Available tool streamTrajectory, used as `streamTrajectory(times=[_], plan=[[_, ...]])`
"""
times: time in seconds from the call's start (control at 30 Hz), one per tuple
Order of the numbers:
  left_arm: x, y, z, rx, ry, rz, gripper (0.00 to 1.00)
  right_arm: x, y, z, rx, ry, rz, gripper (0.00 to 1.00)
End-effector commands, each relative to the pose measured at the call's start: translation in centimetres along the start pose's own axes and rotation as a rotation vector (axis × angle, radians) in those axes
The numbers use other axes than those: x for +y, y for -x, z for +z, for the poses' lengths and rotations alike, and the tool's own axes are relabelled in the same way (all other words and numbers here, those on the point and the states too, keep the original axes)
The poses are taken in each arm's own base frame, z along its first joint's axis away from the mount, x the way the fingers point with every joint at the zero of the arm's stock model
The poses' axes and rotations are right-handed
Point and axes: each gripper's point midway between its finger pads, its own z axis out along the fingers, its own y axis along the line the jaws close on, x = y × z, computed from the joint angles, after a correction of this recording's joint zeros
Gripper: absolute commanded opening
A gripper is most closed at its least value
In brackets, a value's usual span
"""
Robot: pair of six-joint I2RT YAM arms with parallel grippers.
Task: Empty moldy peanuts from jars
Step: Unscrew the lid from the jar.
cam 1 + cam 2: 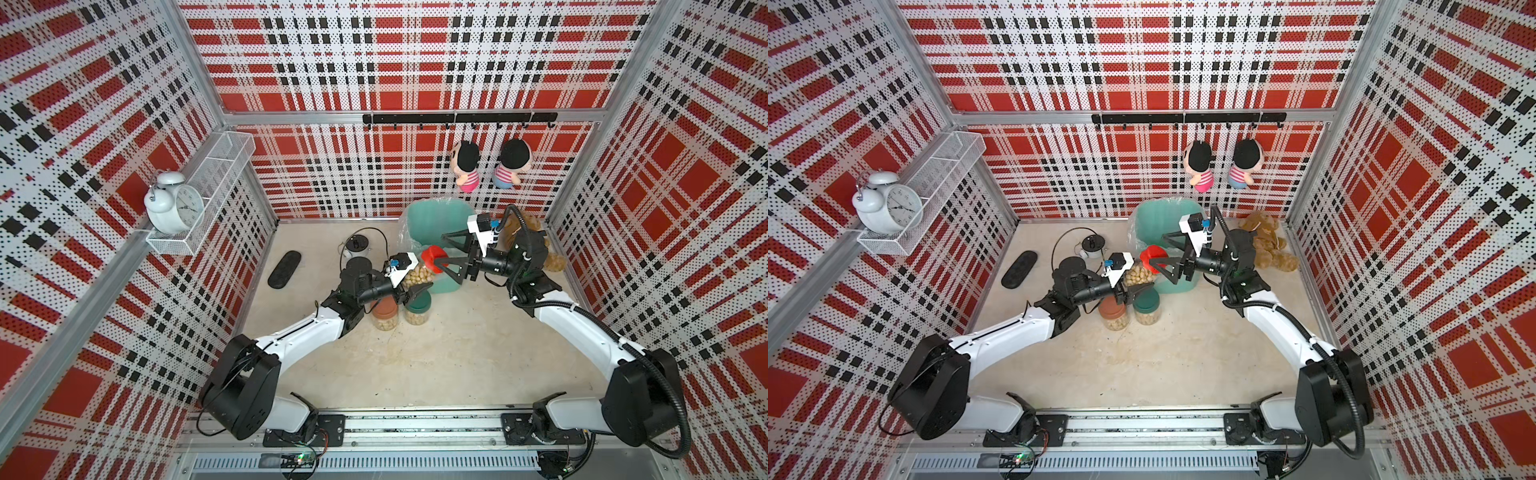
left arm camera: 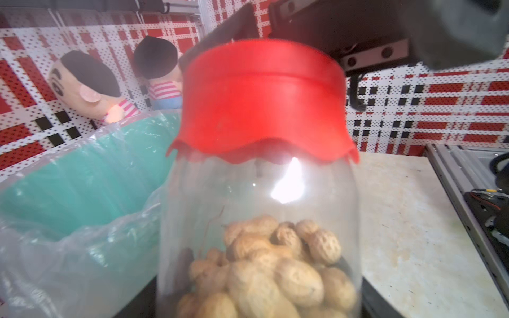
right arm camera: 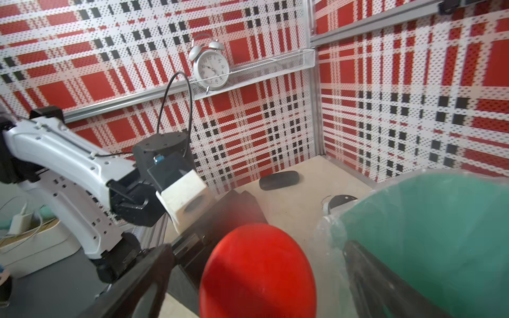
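My left gripper (image 1: 415,291) is shut on a clear jar (image 2: 256,192) with a bright red lid (image 1: 432,258), held up and tipped toward the teal bin (image 1: 436,214). Pale tan moldy peanuts (image 2: 275,261) fill the jar's lower part. My right gripper (image 3: 256,278) is open, its jaws standing either side of the red lid (image 3: 256,272) with a gap on each side. Two more jars of peanuts stand on the table under the left gripper, one with a brown lid (image 1: 384,305), one with a dark green lid (image 1: 417,302); both are shut.
The bin has a clear plastic liner (image 2: 68,247). A black oblong object (image 1: 284,269) and a small round device lie back left. A teddy bear (image 1: 1266,241) lies back right. Two dolls (image 1: 465,166) hang on the rear wall.
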Motion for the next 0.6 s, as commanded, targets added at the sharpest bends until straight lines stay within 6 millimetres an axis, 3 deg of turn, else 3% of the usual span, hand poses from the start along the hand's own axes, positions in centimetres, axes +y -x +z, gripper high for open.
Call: streamTrajectory(times=[0.0,0.2,0.47,0.57], plan=[[1.3,2.6,-1.0,-0.084,0.118,0.048,0.0,-0.8,2.9,-0.5,-0.052,-0.147,0.044,1.0],[1.8,2.8,-1.2,-0.097,0.176,0.071,0.0,-2.7,2.6,-0.7,-0.058,-0.323,0.207,1.0],[1.8,3.8,-1.6,-0.138,0.214,0.083,0.0,-2.3,0.7,0.4,-0.03,-0.445,0.254,1.0],[1.7,3.7,-1.5,-0.136,0.209,0.081,0.0,-1.9,0.5,1.0,-0.023,-0.418,0.261,1.0]])
